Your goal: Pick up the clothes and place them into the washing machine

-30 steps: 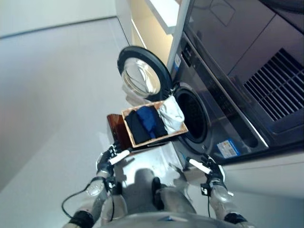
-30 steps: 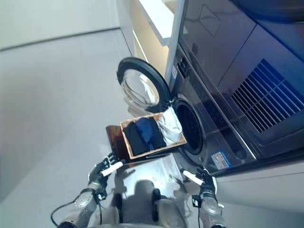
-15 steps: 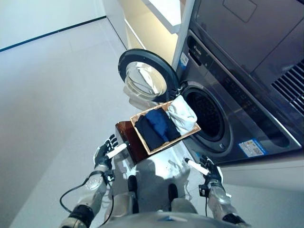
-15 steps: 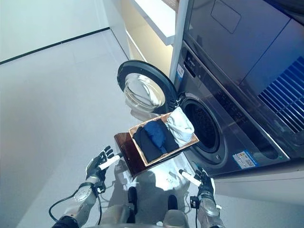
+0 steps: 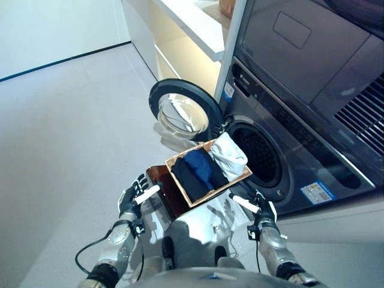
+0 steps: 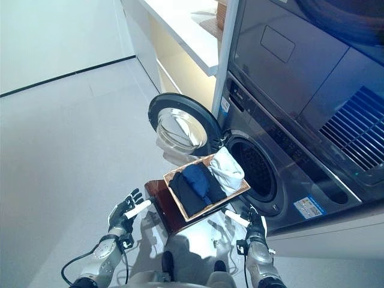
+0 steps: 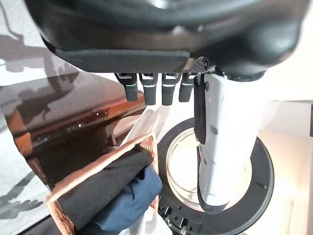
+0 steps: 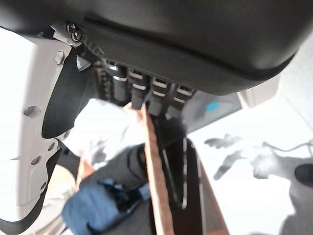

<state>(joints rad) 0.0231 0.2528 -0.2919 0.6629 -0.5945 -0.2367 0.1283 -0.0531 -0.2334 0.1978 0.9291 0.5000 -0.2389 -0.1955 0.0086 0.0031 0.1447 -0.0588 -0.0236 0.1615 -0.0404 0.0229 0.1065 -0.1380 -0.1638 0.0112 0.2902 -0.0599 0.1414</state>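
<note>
Clothes [image 5: 204,170] in basket [image 5: 180,161] beside open washing machine [image 5: 262,157]; floor around open.

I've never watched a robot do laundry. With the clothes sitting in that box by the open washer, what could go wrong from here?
Both hands, left and right, are open and hold nothing yet.
1. The clothes lie packed in a tilted box on a stand; a tug might tip or slide the box.
2. The open door stands beside the box, so a reaching arm might knock it.
3. The white piece hangs over the box's edge and could drop to the floor.
</note>
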